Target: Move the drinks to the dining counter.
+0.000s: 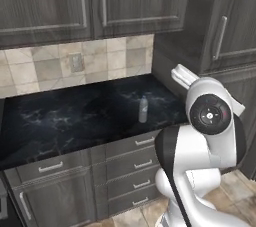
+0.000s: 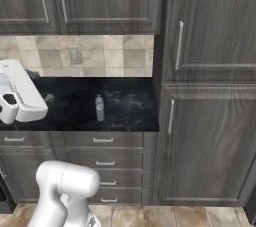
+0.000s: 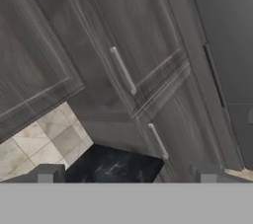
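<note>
Clear bottle (image 1: 143,109), black white-veined counter (image 1: 75,116), beige-grey tiles (image 1: 45,66), dark grey wood-grain cabinets (image 2: 210,141), silver handles (image 2: 104,140).

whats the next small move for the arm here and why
Probably swing the hand down toward the slim clear plastic bottle standing upright on the black marble counter. The gripper has its jaws open and empty, aimed at the dark wood cabinets.

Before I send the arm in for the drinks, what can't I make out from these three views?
- Carton: possibly hidden behind the arm's white body in both base views; cannot tell.
- Bottle: too small in both base views to read cap or contents.
- Gripper: hand view cuts the fingertips at the bottom; open, nothing between them.
- Black counter: its left end is cut off by the left base view's edge.
</note>
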### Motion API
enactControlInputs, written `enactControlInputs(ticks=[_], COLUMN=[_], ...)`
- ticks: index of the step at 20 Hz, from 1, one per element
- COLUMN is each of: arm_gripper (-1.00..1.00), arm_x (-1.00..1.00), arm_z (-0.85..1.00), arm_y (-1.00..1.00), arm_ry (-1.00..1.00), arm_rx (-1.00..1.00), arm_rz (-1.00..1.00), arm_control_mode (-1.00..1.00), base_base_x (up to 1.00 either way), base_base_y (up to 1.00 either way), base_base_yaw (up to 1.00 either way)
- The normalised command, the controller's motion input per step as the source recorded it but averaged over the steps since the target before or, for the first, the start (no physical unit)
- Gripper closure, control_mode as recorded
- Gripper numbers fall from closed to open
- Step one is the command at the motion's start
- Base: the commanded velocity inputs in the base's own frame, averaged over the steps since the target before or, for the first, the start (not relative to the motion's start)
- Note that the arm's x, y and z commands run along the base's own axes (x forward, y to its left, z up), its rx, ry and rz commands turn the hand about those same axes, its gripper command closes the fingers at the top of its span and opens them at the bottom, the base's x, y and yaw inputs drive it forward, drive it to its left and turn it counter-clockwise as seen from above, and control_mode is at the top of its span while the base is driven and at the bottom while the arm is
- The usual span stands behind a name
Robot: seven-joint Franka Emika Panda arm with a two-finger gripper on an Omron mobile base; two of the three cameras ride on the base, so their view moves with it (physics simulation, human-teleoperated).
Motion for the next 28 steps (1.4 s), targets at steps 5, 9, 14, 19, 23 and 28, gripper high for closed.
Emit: enactControlInputs(ticks=[5, 9, 14, 19, 23, 28], arm_gripper=[-1.0, -1.0, -1.0, -1.0, -1.0, -1.0], arm_x=[0.0, 0.0, 0.0, 0.0, 0.03, 0.01], arm_z=[0.0, 0.0, 0.0, 0.03, 0.06, 0.0], arm_y=[0.0, 0.0, 0.0, -0.04, -0.01, 0.0], arm_ry=[0.0, 0.0, 0.0, 0.04, 0.23, 0.33], arm_rx=[0.0, 0.0, 0.0, 0.04, 0.09, 0.07], arm_rz=[0.0, 0.0, 0.0, 0.03, 0.18, 0.27], arm_control_mode=[1.0, 1.0, 1.0, -1.0, -1.0, -1.0], base_base_x=[0.47, 0.02, 0.0, 0.0, 0.0, 0.0], base_base_y=[-0.22, -0.01, 0.0, -0.06, 0.0, 0.0], base_base_yaw=[0.0, 0.0, 0.0, 0.0, 0.0, 0.0])
